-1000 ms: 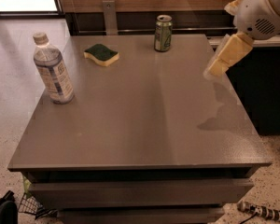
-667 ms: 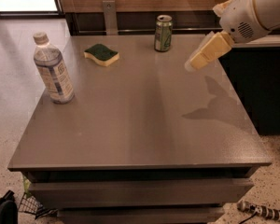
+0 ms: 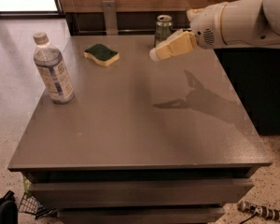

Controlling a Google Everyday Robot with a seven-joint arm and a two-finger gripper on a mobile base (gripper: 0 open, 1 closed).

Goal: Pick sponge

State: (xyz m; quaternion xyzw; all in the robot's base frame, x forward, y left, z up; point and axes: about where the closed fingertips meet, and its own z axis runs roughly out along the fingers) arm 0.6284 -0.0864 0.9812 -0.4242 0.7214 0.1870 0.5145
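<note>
The sponge [image 3: 101, 54] lies flat on the grey table [image 3: 130, 120] at the back left of centre, dark green top over pale yellow foam. My gripper [image 3: 155, 54], with pale yellow padded fingers, hangs above the table's back middle, pointing left toward the sponge. It is about a hand's width to the right of the sponge and above it, touching nothing.
A clear plastic water bottle [image 3: 52, 70] stands at the table's left side. A green drink can [image 3: 163, 29] stands at the back edge, just behind the gripper. My white arm [image 3: 238, 20] reaches in from the upper right. A dark cabinet stands to the right of the table.
My arm has swung left across the table's back right, carrying the gripper from the right edge to near the can, closer to the sponge. The sponge, bottle and can have not moved.
</note>
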